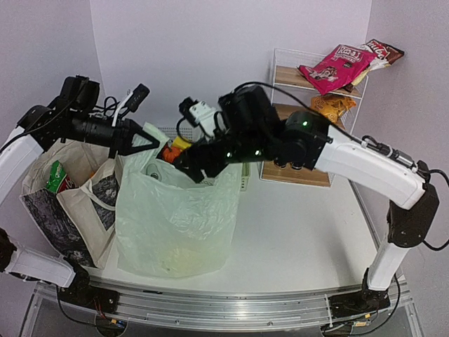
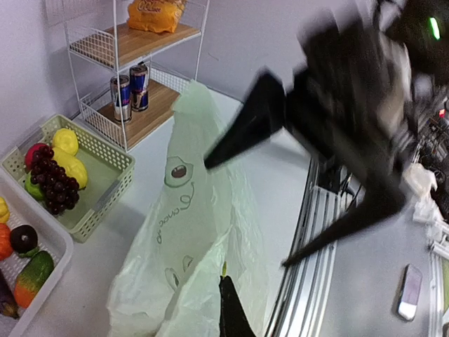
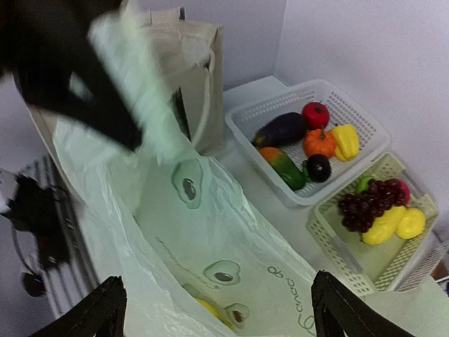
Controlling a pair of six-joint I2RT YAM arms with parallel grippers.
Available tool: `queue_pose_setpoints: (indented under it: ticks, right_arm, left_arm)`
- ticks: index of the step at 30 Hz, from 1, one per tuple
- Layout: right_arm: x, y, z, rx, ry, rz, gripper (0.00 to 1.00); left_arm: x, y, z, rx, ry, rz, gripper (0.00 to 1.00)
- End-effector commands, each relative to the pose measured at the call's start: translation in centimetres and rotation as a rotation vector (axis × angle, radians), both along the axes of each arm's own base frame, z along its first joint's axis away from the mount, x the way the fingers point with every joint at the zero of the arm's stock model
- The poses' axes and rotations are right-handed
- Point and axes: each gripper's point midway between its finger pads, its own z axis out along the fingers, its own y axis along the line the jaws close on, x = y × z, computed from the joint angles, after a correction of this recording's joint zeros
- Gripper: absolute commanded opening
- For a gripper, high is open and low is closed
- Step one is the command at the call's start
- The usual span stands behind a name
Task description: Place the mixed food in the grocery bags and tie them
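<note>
Pale lilac walls close in a corner around a white tabletop, and the trouble lies in how little holds the thin pale-green plastic handle bag printed with avocados upright. Only the left gripper has it, jaws pressed together on a strip of film at the bag's upper edge. The right gripper hangs over the mouth with its fingers spread wide and nothing between them. Judged from this, the unheld side could slump and close the opening, so the next piece dropped might strike the rim and roll away across the table. The film is thin, so it could also slide out of the pinch or tear if the left arm pulls upward. The two arms crowd together above the bag, and a careless reach could knock one pincer against the other. A yellow piece lies low in the bag, while the dark purple grapes and yellow fruit pieces sit outside it in a pale green slotted basket, beside a white slotted basket of vegetables. The large beige canvas tote stands just beside the plastic bag on the left arm's side, a green-and-white packet showing in its mouth. At the back right a white wire shelf with wooden boards carries blue-silver drink cans and an orange packet.
</note>
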Motion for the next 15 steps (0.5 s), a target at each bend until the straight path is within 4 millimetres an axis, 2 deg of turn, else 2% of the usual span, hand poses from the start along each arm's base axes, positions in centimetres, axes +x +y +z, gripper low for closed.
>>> queue_pose_setpoints:
  ticks: [1, 3, 5, 7, 10, 12, 15]
  right_arm:
    - [3.0, -3.4, 8.7, 0.316, 0.182, -0.036, 0.86]
    - [5.3, -3.8, 9.5, 0.342, 0.168, -0.073, 0.85]
    - [7.9, -3.9, 9.1, 0.355, 0.177, -0.121, 0.85]
    - [11.5, -4.1, 6.5, 0.332, 0.202, -0.193, 0.85]
    - [17.4, -5.4, 1.9, 0.301, 0.248, -0.345, 0.83]
    - [20.0, -5.6, -0.3, 0.302, 0.285, -0.39, 0.81]
    - [23.2, -5.0, -4.0, 0.28, 0.315, -0.419, 0.78]
  left_arm:
    - [-5.1, 3.0, -4.5, 0.205, -0.093, -0.184, 0.0]
    - [-5.9, 3.6, -6.6, 0.264, -0.047, -0.227, 0.0]
    - [-6.4, 3.8, -7.9, 0.285, -0.013, -0.248, 0.0]
    - [-6.8, 3.6, -8.2, 0.276, 0.021, -0.273, 0.0]
    - [-7.6, 3.6, -9.1, 0.305, 0.138, -0.326, 0.0]
    - [-7.3, 4.0, -10.1, 0.35, 0.183, -0.291, 0.0]
    - [-8.1, 5.6, -12.1, 0.422, 0.151, -0.281, 0.0]
